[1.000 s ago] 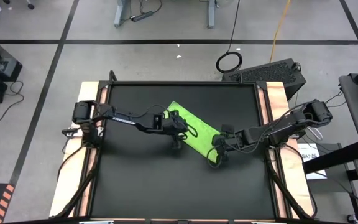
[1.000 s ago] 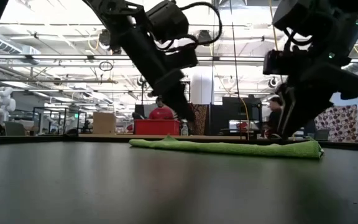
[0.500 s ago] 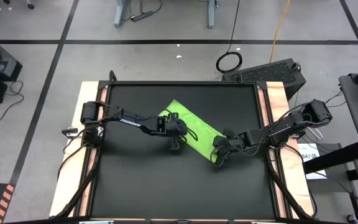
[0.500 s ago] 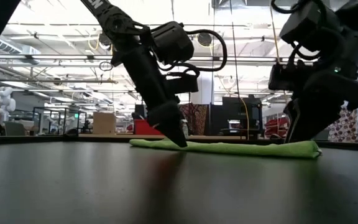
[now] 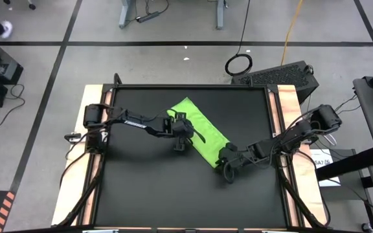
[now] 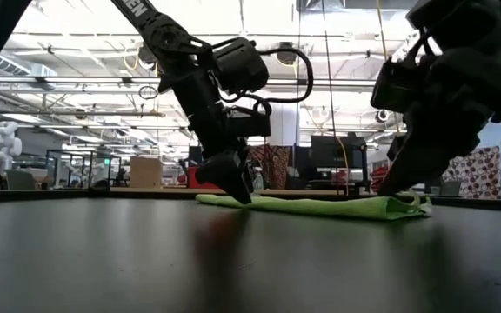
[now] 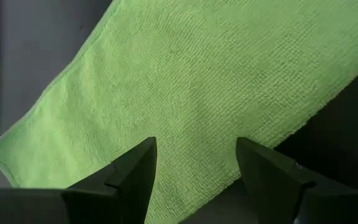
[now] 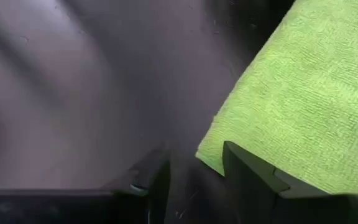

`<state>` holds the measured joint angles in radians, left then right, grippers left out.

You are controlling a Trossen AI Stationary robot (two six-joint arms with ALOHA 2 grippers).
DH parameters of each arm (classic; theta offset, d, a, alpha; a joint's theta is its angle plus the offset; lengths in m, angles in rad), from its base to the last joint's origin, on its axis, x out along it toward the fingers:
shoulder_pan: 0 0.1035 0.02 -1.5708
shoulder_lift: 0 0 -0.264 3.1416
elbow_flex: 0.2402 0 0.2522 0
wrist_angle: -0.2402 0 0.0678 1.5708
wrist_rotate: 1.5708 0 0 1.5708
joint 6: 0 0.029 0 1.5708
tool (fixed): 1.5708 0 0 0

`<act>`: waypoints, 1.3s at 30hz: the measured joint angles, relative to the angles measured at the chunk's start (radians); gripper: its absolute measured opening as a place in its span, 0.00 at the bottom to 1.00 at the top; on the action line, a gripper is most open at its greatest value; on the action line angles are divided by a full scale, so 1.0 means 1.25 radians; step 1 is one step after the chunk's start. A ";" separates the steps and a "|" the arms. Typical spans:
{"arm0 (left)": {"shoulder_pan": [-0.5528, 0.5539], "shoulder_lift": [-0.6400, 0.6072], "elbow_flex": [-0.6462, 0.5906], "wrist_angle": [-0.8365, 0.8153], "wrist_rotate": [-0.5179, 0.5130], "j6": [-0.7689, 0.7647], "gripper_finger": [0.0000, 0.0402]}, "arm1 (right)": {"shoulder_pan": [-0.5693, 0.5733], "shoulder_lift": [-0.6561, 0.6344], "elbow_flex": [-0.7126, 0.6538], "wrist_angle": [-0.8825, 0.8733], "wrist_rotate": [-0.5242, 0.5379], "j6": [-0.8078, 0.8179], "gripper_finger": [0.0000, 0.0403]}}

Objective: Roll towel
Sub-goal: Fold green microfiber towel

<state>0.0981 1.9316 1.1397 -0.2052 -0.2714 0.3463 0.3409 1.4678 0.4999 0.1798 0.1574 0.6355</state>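
The lime-green towel (image 5: 203, 133) lies flat as a folded strip, slanting across the middle of the black table; it also shows in the low view (image 6: 320, 207). My left gripper (image 5: 180, 144) is open and low at the strip's left long edge (image 7: 73, 124), both fingers over the cloth. My right gripper (image 5: 225, 169) is open by a narrow gap, low at the strip's near end. The towel's near corner (image 8: 205, 155) lies between its two fingertips. In the low view that end (image 6: 417, 203) curls up slightly beside the right gripper (image 6: 390, 188). My left gripper's open fingertips (image 7: 146, 146) come down on the towel's top near its left long edge, slanting from the table's left. In the low view the tip (image 6: 238, 196) reaches cloth level. Whether it presses the cloth, I cannot tell. My right gripper's fingers (image 8: 244, 163) stand on either side of the towel's near corner, pointing down at a slant from the table's right. Whether they touch the cloth, I cannot tell.
The black table top (image 5: 147, 194) has free room near, left and far of the towel. Wooden rails (image 5: 86, 175) run along its left and right sides.
The towel has slid a little toward the table's far edge and turned slightly. In the low view it looks shorter, and its end by my right gripper has curled up. My right gripper has gone down and toward the near edge. My left gripper has come down to cloth level.
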 joint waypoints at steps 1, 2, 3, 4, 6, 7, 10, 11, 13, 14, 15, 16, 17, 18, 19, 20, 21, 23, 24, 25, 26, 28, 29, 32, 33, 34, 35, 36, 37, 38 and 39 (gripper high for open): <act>-0.005 -0.002 0.000 0.008 0.000 -0.001 0.57 | 0.002 -0.006 0.000 -0.005 0.002 -0.004 0.34; -0.010 -0.007 0.002 0.009 -0.001 -0.005 0.57 | 0.002 -0.011 0.000 -0.007 0.006 -0.012 0.34; -0.017 -0.012 0.004 0.002 -0.005 -0.013 0.57 | 0.002 -0.017 0.000 -0.007 0.015 -0.018 0.34; -0.025 -0.014 0.011 -0.001 -0.011 -0.024 0.57 | 0.001 -0.024 0.000 -0.013 0.027 -0.024 0.34; -0.038 -0.014 0.034 0.014 -0.015 -0.062 0.57 | 0.001 -0.037 0.000 -0.051 0.052 -0.042 0.34; -0.042 -0.015 0.042 0.014 -0.015 -0.086 0.57 | -0.002 -0.040 0.000 -0.072 0.070 -0.051 0.34; -0.042 -0.004 0.057 0.034 0.007 -0.181 0.57 | -0.018 -0.046 0.000 -0.159 0.128 -0.070 0.34; -0.039 0.001 0.060 0.041 0.020 -0.216 0.57 | -0.026 -0.046 -0.001 -0.179 0.140 -0.077 0.34; -0.036 0.003 0.059 0.033 0.032 -0.268 0.57 | -0.040 -0.046 -0.001 -0.210 0.145 -0.086 0.34; -0.035 0.005 0.060 0.042 0.035 -0.281 0.57 | -0.046 -0.046 -0.001 -0.222 0.146 -0.094 0.34; -0.034 0.006 0.061 0.046 0.037 -0.288 0.57 | -0.051 -0.046 -0.001 -0.228 0.146 -0.099 0.34; -0.033 0.007 0.061 0.041 0.044 -0.291 0.57 | -0.055 -0.046 -0.001 -0.231 0.146 -0.103 0.34; -0.030 0.011 0.061 0.035 0.051 -0.292 0.57 | -0.058 -0.046 -0.001 -0.230 0.145 -0.108 0.34; -0.028 0.020 0.061 0.035 0.052 -0.292 0.57 | -0.060 -0.046 -0.001 -0.228 0.144 -0.113 0.34; -0.024 0.028 0.061 0.030 0.056 -0.292 0.57 | -0.063 -0.046 -0.001 -0.228 0.142 -0.115 0.34; -0.020 0.035 0.060 0.016 0.058 -0.292 0.57 | -0.063 -0.046 -0.001 -0.226 0.138 -0.115 0.34; -0.013 0.045 0.060 0.010 0.060 -0.291 0.57 | -0.065 -0.042 -0.001 -0.220 0.130 -0.114 0.34; -0.001 0.063 0.060 0.017 0.069 -0.287 0.57 | -0.067 -0.027 0.000 -0.206 0.118 -0.105 0.34; 0.003 0.069 0.061 0.022 0.072 -0.283 0.57 | -0.067 -0.016 0.000 -0.205 0.114 -0.097 0.34; 0.005 0.071 0.062 0.022 0.072 -0.271 0.57 | -0.067 -0.003 0.000 -0.191 0.106 -0.088 0.34; 0.007 0.073 0.062 0.022 0.072 -0.258 0.57 | -0.067 0.010 0.002 -0.174 0.105 -0.080 0.34; 0.007 0.073 0.063 0.022 0.070 -0.211 0.57 | -0.063 0.037 0.003 -0.135 0.100 -0.063 0.34; 0.007 0.074 0.063 0.022 0.070 -0.182 0.57 | -0.057 0.049 0.003 -0.109 0.099 -0.055 0.34; 0.004 0.071 0.063 0.018 0.063 -0.094 0.57 | -0.035 0.078 0.002 -0.009 0.086 -0.022 0.34; 0.004 0.071 0.063 0.016 0.063 -0.069 0.57 | -0.028 0.086 0.001 0.021 0.078 -0.010 0.34; 0.004 0.070 0.063 0.014 0.063 -0.047 0.57 | -0.021 0.096 0.000 0.052 0.071 0.000 0.34; 0.004 0.070 0.063 0.007 0.063 -0.023 0.57 | -0.016 0.106 0.000 0.085 0.056 0.008 0.34; 0.004 0.070 0.063 0.000 0.063 0.001 0.57 | -0.012 0.115 0.001 0.106 0.046 0.016 0.34; 0.004 0.069 0.063 -0.010 0.062 0.026 0.57 | -0.007 0.124 0.003 0.117 0.040 0.026 0.34; 0.004 0.069 0.064 -0.027 0.061 0.051 0.57 | -0.003 0.134 0.010 0.121 0.037 0.033 0.34; 0.004 0.068 0.064 -0.039 0.060 0.074 0.57 | 0.002 0.143 0.017 0.127 0.036 0.042 0.34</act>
<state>0.1034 2.0169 1.2201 -0.2534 -0.1962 0.4388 0.3438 1.6471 0.5213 0.3381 0.2026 0.6885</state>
